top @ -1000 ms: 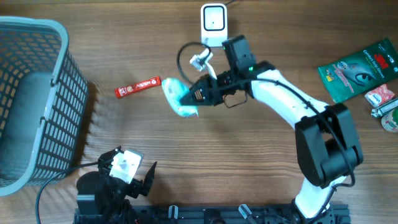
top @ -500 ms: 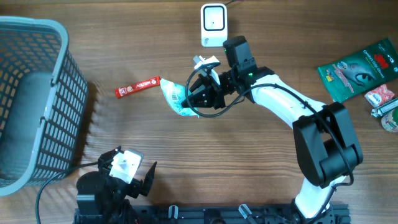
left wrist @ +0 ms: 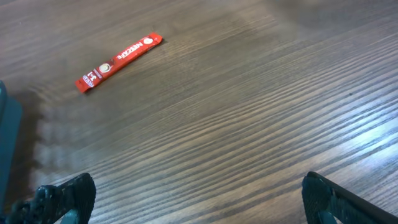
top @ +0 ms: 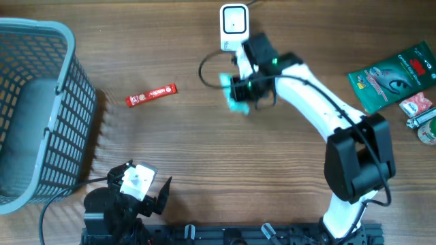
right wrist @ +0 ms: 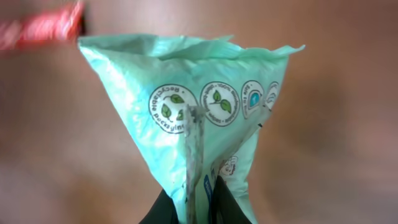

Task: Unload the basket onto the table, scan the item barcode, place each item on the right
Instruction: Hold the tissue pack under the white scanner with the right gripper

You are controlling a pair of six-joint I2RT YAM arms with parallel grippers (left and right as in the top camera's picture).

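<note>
My right gripper [top: 240,89] is shut on a mint-green plastic packet [top: 231,95], held above the table just below the white scanner [top: 234,26]; the packet looks blurred in the overhead view. In the right wrist view the packet [right wrist: 193,112] fans out upward from my right gripper [right wrist: 198,202], printed round symbols facing the camera. No barcode shows on this side. A red sachet [top: 151,95] lies flat on the wood to the left. My left gripper [left wrist: 198,200] is open near the table's front edge, with nothing between its fingers [left wrist: 65,196].
A grey mesh basket [top: 41,116] stands at the left edge. A dark green packet [top: 392,75] and small items [top: 419,112] lie at the far right. The red sachet [left wrist: 118,62] lies ahead of the left gripper [top: 142,180].
The right gripper has swung the mint-green packet to the right and up, closer to the scanner, turning it as it went. The left arm and the red sachet have not moved.
</note>
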